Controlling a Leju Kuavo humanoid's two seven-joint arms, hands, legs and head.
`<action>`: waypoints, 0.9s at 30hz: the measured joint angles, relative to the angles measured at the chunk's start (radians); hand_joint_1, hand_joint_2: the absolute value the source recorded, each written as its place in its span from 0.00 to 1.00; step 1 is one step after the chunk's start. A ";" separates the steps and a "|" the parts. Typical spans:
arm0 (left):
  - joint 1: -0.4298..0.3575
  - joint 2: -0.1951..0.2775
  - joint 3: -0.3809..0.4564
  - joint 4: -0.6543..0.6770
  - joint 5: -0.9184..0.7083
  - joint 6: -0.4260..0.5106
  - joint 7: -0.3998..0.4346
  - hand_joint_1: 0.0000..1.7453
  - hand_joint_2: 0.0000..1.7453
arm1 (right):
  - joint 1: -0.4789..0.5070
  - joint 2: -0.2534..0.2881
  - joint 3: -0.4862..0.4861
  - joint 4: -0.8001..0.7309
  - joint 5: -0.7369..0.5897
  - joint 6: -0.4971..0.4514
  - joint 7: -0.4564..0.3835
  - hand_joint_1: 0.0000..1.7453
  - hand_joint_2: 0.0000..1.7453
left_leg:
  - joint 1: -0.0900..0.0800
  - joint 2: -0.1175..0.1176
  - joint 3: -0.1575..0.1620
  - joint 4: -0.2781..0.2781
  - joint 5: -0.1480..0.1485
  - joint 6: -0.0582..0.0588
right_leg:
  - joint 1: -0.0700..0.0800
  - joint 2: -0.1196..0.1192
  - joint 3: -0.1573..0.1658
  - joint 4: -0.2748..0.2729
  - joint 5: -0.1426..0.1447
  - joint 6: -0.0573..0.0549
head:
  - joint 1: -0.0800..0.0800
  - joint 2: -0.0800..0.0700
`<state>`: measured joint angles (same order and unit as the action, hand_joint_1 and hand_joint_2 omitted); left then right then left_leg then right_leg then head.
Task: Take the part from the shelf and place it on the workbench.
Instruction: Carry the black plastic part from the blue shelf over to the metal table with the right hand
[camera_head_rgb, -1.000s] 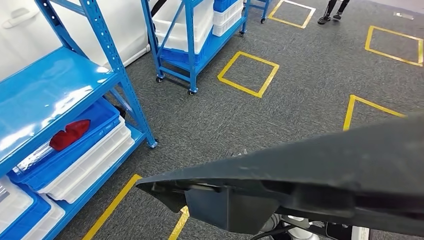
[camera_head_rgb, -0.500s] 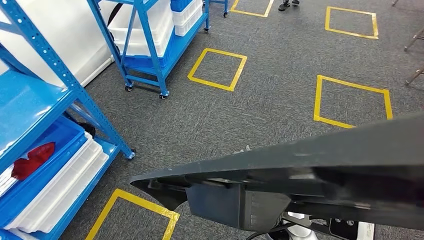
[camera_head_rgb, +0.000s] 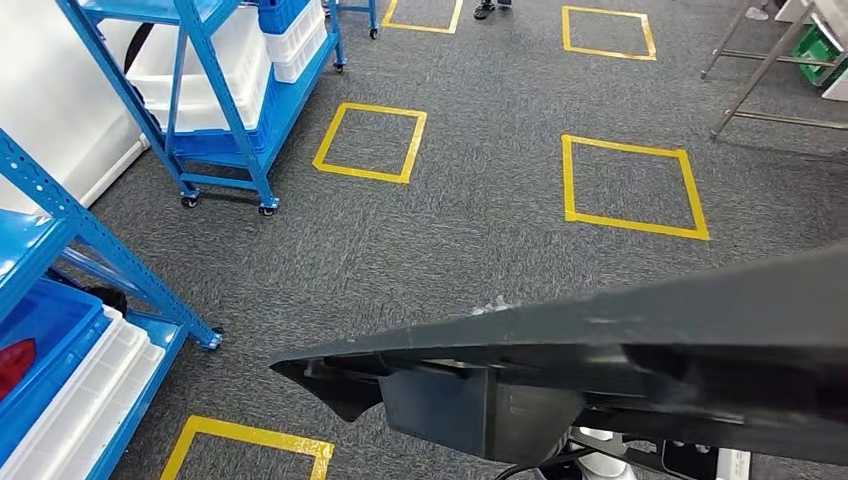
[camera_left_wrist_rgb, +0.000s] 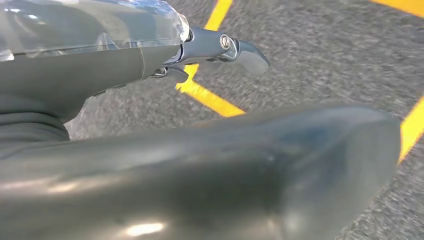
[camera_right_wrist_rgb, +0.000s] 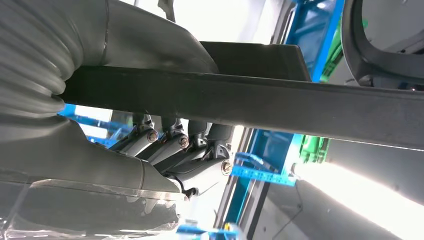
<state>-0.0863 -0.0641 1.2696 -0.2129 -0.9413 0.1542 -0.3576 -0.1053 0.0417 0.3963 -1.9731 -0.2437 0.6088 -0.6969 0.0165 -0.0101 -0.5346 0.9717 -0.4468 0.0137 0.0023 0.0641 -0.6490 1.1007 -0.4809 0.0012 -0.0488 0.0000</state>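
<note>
Writing is not legible on any surface seen. The long dark grey part (camera_head_rgb: 620, 360) is carried across the lower head view, a boxy block hanging under its middle and its pointed end reaching left over the grey carpet (camera_head_rgb: 480, 230). In the right wrist view the right hand (camera_right_wrist_rgb: 170, 150) is clamped on the part's flat bar, thumb above and dark fingers (camera_right_wrist_rgb: 200, 167) curled beneath. In the left wrist view the left hand (camera_left_wrist_rgb: 125, 55) is seen above its own rounded thumb (camera_left_wrist_rgb: 225, 175); one finger (camera_left_wrist_rgb: 240, 50) is stretched out, and whether this hand has hold of the part cannot be told. Yellow taped squares (camera_head_rgb: 630, 185) are marked on the carpet. A blue wheeled rack (camera_head_rgb: 225, 95) with white bins stands behind, and a blue shelf (camera_head_rgb: 60, 250) at the left. Compared with a second ago, the whole view has been swung away from the shelf, while the part is kept in the same place.
</note>
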 joint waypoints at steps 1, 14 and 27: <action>0.002 0.001 0.000 0.000 -0.004 -0.002 0.002 0.00 0.00 | 0.002 0.000 -0.004 0.001 0.001 -0.002 0.000 0.87 1.00 | -0.002 0.013 0.001 -0.001 0.000 0.002 | -0.002 -0.030 -0.035 0.067 -0.034 0.004 | 0.000 0.000; -0.016 -0.022 0.000 0.000 0.011 0.018 0.012 0.00 0.00 | -0.012 -0.009 -0.086 0.051 -0.071 0.009 0.004 0.87 1.00 | -0.005 0.101 0.014 0.033 -0.053 -0.047 | -0.008 -0.085 0.054 -0.098 0.043 -0.023 | 0.000 0.000; -0.008 -0.029 0.003 0.000 -0.005 0.027 0.058 0.00 0.00 | -0.029 -0.013 -0.112 0.127 -0.026 -0.020 0.003 0.87 1.00 | -0.007 -0.055 -0.016 0.024 -0.010 -0.020 | -0.006 0.071 0.053 -0.094 0.044 -0.013 | 0.000 0.000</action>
<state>-0.0941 -0.0927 1.2722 -0.2127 -0.9465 0.1811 -0.2999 -0.1338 0.0284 0.2841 -1.8461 -0.2698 0.5886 -0.6943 0.0095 -0.0651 -0.5508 0.9957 -0.4569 -0.0058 -0.0041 0.1356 -0.5961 1.0070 -0.4368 -0.0121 -0.0486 0.0000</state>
